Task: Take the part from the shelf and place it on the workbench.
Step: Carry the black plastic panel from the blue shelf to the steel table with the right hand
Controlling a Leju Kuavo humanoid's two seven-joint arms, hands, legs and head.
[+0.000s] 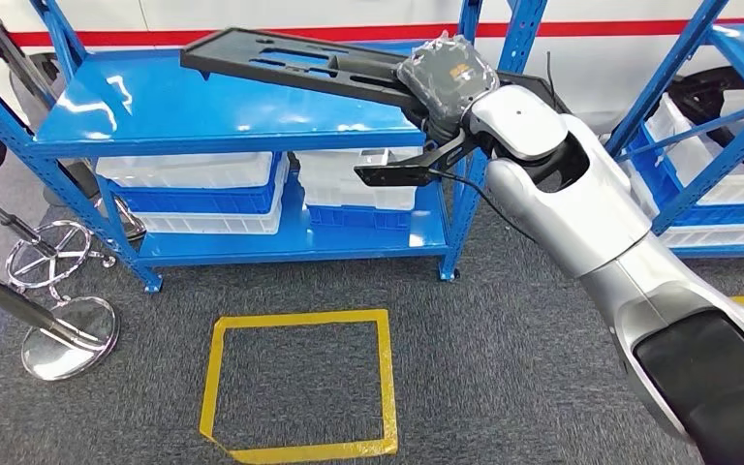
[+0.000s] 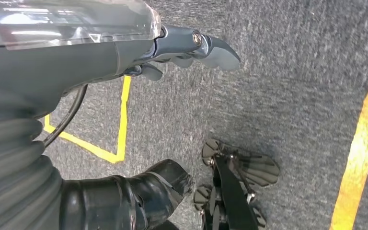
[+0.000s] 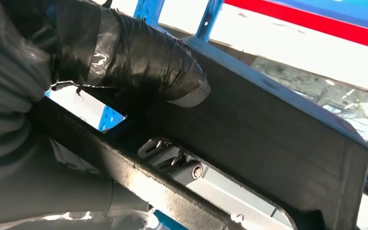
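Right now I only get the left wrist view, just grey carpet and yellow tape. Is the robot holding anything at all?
Observer: Yes. In the head view the right hand grips one end of a long black part.
Operator: Where is that part?
Observer: Over the top level of a blue shelf. I cannot tell whether it is lifted clear.
Operator: What does the hold look like up close?
Observer: The right wrist view shows a black-taped thumb pressed on the part's flat face.
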